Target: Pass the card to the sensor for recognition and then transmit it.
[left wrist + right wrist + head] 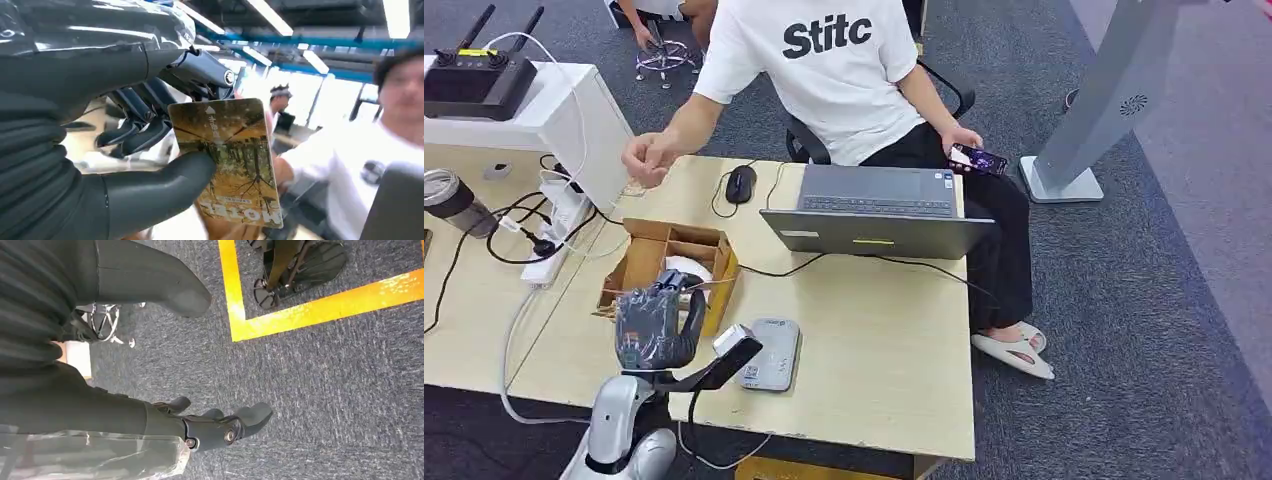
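My left hand [656, 325] is raised over the near left part of the wooden table [874, 340], just in front of a cardboard box [669, 262]. In the left wrist view this hand [125, 125] pinches a card [235, 160] between thumb and fingers; the card has a yellow-brown tree picture and faces the camera. The grey card sensor [770, 354] lies flat on the table just right of the hand. My right hand [165, 420] hangs over grey carpet with its fingers apart and nothing in them.
A person in a white T-shirt [834, 70] sits across the table, one hand [649, 158] stretched over its far left and the other holding a phone [977, 158]. An open laptop [879, 210], a mouse [740, 183] and a power strip [549, 235] lie beyond the box.
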Motion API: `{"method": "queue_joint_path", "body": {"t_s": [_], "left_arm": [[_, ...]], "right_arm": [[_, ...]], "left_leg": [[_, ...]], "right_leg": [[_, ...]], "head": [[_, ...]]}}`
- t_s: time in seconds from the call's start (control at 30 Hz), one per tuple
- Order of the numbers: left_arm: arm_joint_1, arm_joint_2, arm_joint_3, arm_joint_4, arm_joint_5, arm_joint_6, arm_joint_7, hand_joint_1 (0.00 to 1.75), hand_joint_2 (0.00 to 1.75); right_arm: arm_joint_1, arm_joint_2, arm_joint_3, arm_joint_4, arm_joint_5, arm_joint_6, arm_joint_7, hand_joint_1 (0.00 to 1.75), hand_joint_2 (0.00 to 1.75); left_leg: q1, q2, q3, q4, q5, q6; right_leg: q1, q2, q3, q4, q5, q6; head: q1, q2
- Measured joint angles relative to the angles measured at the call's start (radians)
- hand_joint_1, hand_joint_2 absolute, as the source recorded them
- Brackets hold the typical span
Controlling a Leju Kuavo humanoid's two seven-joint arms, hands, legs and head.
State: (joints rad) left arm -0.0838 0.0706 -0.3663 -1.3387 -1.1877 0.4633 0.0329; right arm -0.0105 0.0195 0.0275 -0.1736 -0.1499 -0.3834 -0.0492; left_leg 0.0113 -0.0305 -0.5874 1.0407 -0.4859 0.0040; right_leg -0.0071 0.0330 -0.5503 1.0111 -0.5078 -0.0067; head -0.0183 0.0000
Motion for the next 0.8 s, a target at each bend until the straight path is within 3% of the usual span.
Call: {"method": "queue_joint_path", "body": {"t_s": [0.1,0.27,0.47,0.53,0.63,0.7,0.8], "left_arm": [[0.004,0.031,0.005,-0.141,0.044,0.067,-0.039,1.75,1.75],[0.005,0.085,0.028,-0.36,0.066,0.089,-0.054,1.75,1.75],[0.011,0.11,0.038,-0.454,0.065,0.095,-0.057,1.75,1.75],[0.012,0.12,0.045,-0.472,0.055,0.128,-0.054,1.75,1.75],[0.013,0.157,0.087,-0.504,0.039,0.133,-0.006,1.75,1.75],[0.013,0.19,0.144,-0.505,0.011,0.079,0.037,1.75,1.75],[0.011,0.244,0.246,-0.475,-0.14,0.009,0.116,1.75,1.75]], "right_arm": [[0.002,0.0,-0.008,0.0,-0.006,-0.002,-0.007,0.0,1.75],[0.003,0.004,-0.021,0.0,-0.008,-0.006,-0.017,0.0,1.75],[0.003,0.009,-0.023,0.0,-0.008,-0.011,-0.017,0.0,1.75],[0.003,0.01,-0.023,0.0,-0.008,-0.011,-0.017,0.0,1.75],[0.003,0.01,-0.024,0.0,-0.006,-0.012,-0.016,0.0,1.75],[0.003,0.01,-0.024,0.0,0.002,-0.012,-0.014,0.0,1.75],[0.003,0.01,-0.025,0.0,0.009,-0.011,-0.006,0.0,1.75]], "left_leg": [[0.0,0.0,0.0,0.0,0.0,0.0],[0.0,0.0,0.0,0.0,0.0,0.0],[0.0,0.0,0.0,0.0,0.0,0.0],[0.0,0.0,0.0,0.0,0.0,0.0],[0.0,0.0,0.0,0.0,0.0,0.0],[0.0,0.0,0.0,0.0,0.0,0.0],[0.001,0.0,0.001,-0.001,0.0,-0.001]], "right_leg": [[0.0,0.0,0.0,0.0,0.0,0.0],[0.0,0.0,0.0,0.0,0.0,0.0],[0.0,0.0,0.0,0.0,0.0,0.0],[0.0,0.0,0.001,0.0,0.0,0.0],[0.0,0.0,0.001,0.0,0.0,0.0],[0.0,0.0,0.0,0.0,0.0,0.0],[0.001,0.0,0.0,0.001,0.0,-0.001]], "head": [[0.0,0.0],[0.0,0.0],[0.0,0.0],[0.0,0.0],[0.0,0.0],[0.0,0.0],[0.0,0.0]]}}
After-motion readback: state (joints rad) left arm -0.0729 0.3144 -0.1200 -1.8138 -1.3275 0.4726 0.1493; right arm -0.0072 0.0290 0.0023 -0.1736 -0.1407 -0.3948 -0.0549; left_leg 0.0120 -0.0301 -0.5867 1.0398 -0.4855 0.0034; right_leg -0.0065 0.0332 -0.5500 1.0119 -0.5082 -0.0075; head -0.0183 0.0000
